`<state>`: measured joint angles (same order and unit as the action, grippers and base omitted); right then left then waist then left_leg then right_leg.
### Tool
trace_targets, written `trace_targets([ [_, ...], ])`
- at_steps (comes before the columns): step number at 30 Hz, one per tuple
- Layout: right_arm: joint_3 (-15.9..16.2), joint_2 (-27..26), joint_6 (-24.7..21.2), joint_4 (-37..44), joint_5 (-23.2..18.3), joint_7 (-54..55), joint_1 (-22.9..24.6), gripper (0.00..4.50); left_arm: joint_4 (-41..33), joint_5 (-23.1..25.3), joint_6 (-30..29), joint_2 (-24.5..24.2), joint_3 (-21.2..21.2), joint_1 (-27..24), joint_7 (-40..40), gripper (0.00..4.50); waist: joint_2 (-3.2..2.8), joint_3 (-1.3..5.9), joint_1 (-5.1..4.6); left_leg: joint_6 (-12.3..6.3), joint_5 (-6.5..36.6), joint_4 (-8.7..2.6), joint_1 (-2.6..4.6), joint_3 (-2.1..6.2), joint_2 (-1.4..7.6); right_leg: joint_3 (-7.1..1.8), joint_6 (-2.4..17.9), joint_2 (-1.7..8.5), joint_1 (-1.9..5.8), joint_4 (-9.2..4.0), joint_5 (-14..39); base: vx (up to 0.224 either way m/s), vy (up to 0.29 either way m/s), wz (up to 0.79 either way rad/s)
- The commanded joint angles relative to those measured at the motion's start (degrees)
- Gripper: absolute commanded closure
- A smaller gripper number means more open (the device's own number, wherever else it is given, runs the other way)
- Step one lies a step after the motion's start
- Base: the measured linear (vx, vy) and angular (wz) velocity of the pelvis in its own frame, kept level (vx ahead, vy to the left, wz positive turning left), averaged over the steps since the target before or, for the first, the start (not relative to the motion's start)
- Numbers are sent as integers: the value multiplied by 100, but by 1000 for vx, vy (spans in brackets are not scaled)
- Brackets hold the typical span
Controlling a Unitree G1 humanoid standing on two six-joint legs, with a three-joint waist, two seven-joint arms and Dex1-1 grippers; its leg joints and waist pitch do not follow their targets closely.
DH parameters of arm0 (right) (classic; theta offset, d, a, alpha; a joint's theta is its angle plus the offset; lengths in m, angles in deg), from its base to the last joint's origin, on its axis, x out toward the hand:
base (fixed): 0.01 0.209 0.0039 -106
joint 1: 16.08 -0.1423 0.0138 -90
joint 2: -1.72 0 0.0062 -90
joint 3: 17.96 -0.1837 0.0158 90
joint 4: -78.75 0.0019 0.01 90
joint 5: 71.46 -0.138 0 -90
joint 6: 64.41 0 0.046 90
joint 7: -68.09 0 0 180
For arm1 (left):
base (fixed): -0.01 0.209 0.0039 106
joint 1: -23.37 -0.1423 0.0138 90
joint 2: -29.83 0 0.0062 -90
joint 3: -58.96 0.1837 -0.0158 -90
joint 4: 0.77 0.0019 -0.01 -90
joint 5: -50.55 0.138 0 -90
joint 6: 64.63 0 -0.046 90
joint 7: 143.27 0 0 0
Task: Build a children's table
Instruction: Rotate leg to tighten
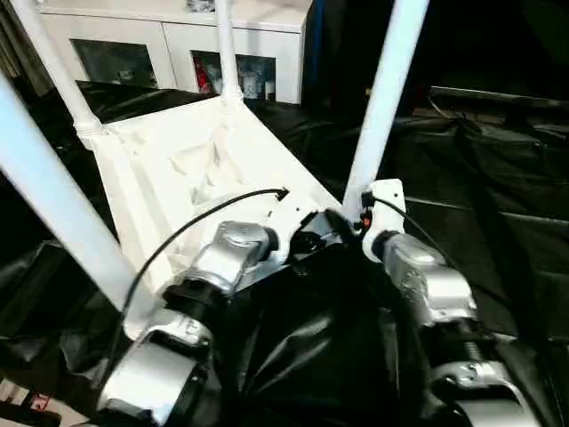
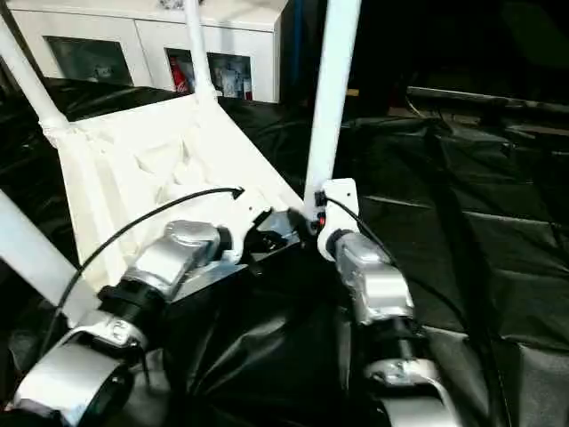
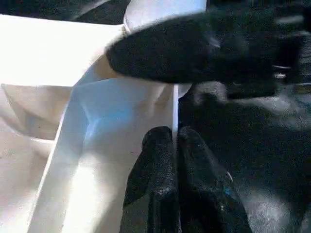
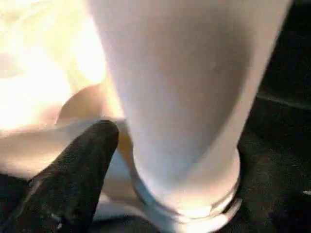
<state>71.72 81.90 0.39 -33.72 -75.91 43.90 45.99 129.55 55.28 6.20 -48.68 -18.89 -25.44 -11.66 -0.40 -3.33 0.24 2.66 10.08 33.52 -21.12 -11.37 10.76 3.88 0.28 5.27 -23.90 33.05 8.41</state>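
Upside down, four white legs (image 1: pixel 384 98) in tabletop (image 1: pixel 178 169) corner sockets.

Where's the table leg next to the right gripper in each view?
Left eye: the leg rises right of centre.
Right eye: same leg, just right of centre.
Left wrist: likely the pale rounded base beyond the tabletop corner.
Right wrist: close up, across the middle.
Shared landmark: the white tabletop beside the leg's base.
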Motion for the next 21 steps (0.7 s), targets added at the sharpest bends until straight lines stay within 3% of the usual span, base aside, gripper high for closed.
trace_targets([
  [1, 720, 23, -93, 401, -174, -949, 82, 16, -359, -345, 405, 140, 293, -119, -792, 450, 96, 355, 38, -344, 1602, -390, 42, 108, 175, -198, 913, 271, 283, -494, 2425, 0, 0, 0],
  [7, 1078, 884, -67, 1035, -179, -2030, 392, 3, -801, -439, 562, -382, 565, -414, -1779, 450, 69, 340, 97, -273, 1735, -416, 67, 125, 217, -215, 861, 284, 252, -496, 2613, 0, 0, 0],
  [13, 1229, 1604, -163, 1567, -462, -3103, 611, 3, -1249, -463, 531, -970, 855, -685, -2742, 450, 53, 339, 182, -222, 1783, -425, 95, 112, 250, -247, 988, 285, 234, -458, 2370, 0, 0, 0],
  [21, 1287, 1662, -232, 1640, -585, -3278, 671, 82, -1322, -388, 533, -1163, 956, -764, -2870, 450, 80, 364, 172, -231, 1548, -403, 56, 103, 231, -250, 1063, 296, 272, -417, 2121, 0, 0, 0],
])
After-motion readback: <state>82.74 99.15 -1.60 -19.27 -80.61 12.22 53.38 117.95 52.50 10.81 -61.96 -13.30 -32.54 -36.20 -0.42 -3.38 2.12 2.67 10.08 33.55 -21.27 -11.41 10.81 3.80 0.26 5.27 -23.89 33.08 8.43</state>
